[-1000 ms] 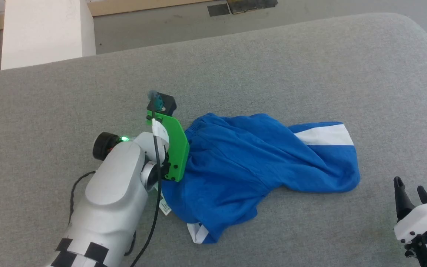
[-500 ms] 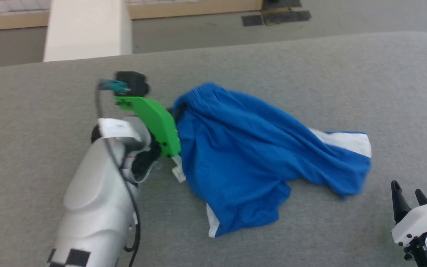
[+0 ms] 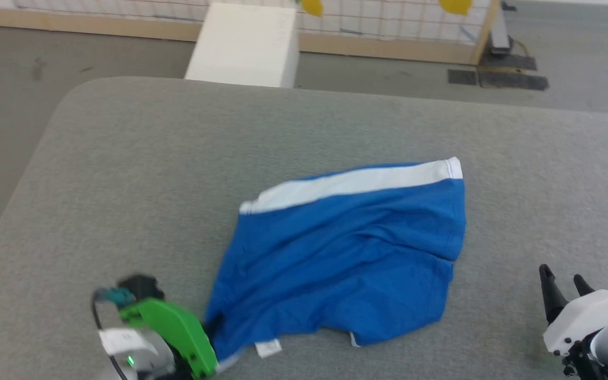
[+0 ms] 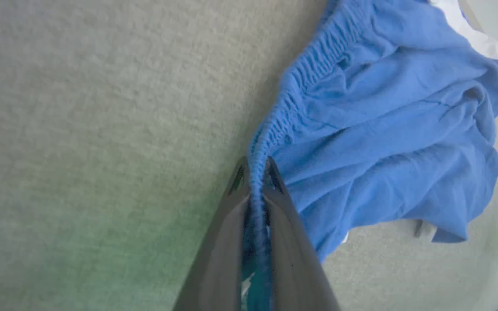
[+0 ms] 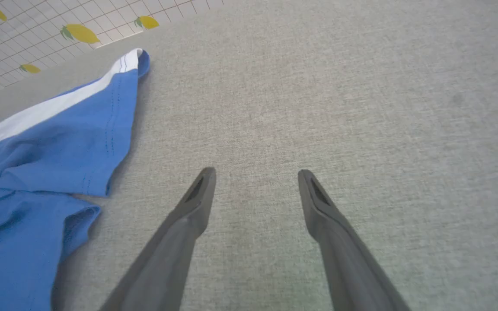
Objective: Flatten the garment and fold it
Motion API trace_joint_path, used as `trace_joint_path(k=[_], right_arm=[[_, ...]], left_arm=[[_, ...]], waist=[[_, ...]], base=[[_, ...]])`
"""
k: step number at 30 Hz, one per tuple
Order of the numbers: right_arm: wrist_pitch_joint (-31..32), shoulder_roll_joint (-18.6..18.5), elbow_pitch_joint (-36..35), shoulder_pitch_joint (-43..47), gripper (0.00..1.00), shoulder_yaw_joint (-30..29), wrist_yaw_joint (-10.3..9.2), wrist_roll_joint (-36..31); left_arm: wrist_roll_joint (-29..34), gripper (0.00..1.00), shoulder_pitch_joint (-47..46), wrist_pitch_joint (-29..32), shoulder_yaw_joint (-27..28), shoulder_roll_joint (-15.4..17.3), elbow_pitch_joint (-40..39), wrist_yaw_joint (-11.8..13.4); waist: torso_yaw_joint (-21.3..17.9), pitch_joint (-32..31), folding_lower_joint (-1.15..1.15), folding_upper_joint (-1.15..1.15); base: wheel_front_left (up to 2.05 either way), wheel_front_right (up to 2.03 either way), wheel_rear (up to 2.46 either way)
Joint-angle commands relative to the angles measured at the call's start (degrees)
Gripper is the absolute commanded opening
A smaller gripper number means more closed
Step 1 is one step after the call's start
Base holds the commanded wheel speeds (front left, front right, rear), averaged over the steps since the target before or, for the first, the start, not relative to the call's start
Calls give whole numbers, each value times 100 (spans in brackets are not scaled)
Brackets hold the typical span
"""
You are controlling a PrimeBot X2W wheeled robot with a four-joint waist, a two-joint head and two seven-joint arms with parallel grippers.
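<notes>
The garment (image 3: 346,253), bright blue shorts with a white side stripe along the far edge, lies rumpled in the middle of the grey padded table (image 3: 124,158). A small white label (image 3: 268,348) shows at its near edge. My left gripper (image 4: 255,170) is shut on the gathered elastic waistband (image 4: 309,77) at the garment's near-left corner. In the head view, the green wrist mount (image 3: 177,332) covers the fingers there. My right gripper (image 5: 255,181) stands open over bare table to the right of the garment (image 5: 50,151), with nothing between its fingers. It sits at the lower right of the head view (image 3: 562,285).
The table's rounded left corner (image 3: 66,100) drops off to the floor. Beyond the far edge stand a white block (image 3: 243,45) and a tiled wall panel with yellow shapes (image 3: 388,21). Bare grey surface surrounds the garment.
My left gripper has shut on the waistband and pulled it toward the near left, so the garment has swung round and spread. The head camera has also turned. The right gripper stays open.
</notes>
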Motion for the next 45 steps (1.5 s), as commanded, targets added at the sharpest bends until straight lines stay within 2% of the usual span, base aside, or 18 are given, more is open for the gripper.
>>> trace_joint_path(k=[1, 2, 3, 6, 9, 12, 13, 15, 20, 25, 31, 32, 33, 39, 45], right_arm=[[18, -6, 10, -3, 100, 34, -8, -13], [25, -6, 11, -11, 100, 58, -8, -18], [31, -6, 10, -26, 100, 85, -8, -21], [35, -6, 1, -61, 100, 146, -8, -28], [48, -6, -7, -73, 100, 174, -8, -48], [55, -6, -14, -81, 100, 173, -8, -64], [64, -6, -16, -99, 100, 183, -8, -69], [89, -6, -50, -168, 100, 237, -8, -63], [102, -6, -95, -239, 100, 267, -8, -75], [79, -6, -124, -268, 100, 223, -8, -90], [51, -6, -152, -248, 100, 172, -8, -93], [45, -6, -155, -251, 100, 164, -8, -91], [41, -6, -152, -258, 100, 161, -8, -92], [51, -6, -131, -328, 100, 286, -8, -122], [247, -6, -435, -734, 100, 770, -8, -197]], left_arm=[[-117, 0, 150, 102, -39, -73, -4, 31], [-186, 27, 222, 128, -31, -118, -9, 37], [-260, 100, 284, 111, 12, -160, -35, 49], [-499, 100, 295, -72, 232, -258, -244, 21], [-523, 100, 124, -326, 481, -172, -561, 2], [-275, 100, -217, -469, 548, 63, -792, 13], [6, 100, -523, -446, 421, 239, -832, 13], [679, 100, -1440, -140, -217, 488, -486, -124], [1204, 100, -2202, 233, -788, 575, 409, -224], [1378, 100, -2501, 410, -964, 567, 1208, -161], [1357, 100, -2582, 220, -1025, 472, 1721, -246], [1352, 31, -2603, 155, -1036, 455, 1763, -282], [1353, 0, -2621, 76, -1038, 443, 1785, -304], [1281, 0, -2631, -395, -1027, 294, 1825, -424], [1073, 0, -2352, -919, -840, 156, 1510, -411]], waist=[[211, -112, 0, 0], [212, -106, 0, 0], [201, -93, 0, 0], [166, -63, 0, 0], [97, -28, 0, 0], [8, 22, 0, 0], [-67, 72, 0, 0], [-284, 246, 0, 0], [-529, 427, 0, 0], [-710, 536, 0, 0], [-754, 632, 0, 0], [-744, 650, 0, 0], [-734, 659, 0, 0], [-633, 659, 0, 0], [-527, 670, 0, 0]], base=[[0, 0, 0], [0, 0, 0], [0, 0, 0], [0, 0, 0], [0, 0, 0], [0, 0, 0], [0, 0, 0], [0, 0, 0], [0, 0, 0], [0, 0, 0], [0, 0, 0], [0, 0, 0], [0, 0, 0], [0, 0, 0], [0, 0, 0]])
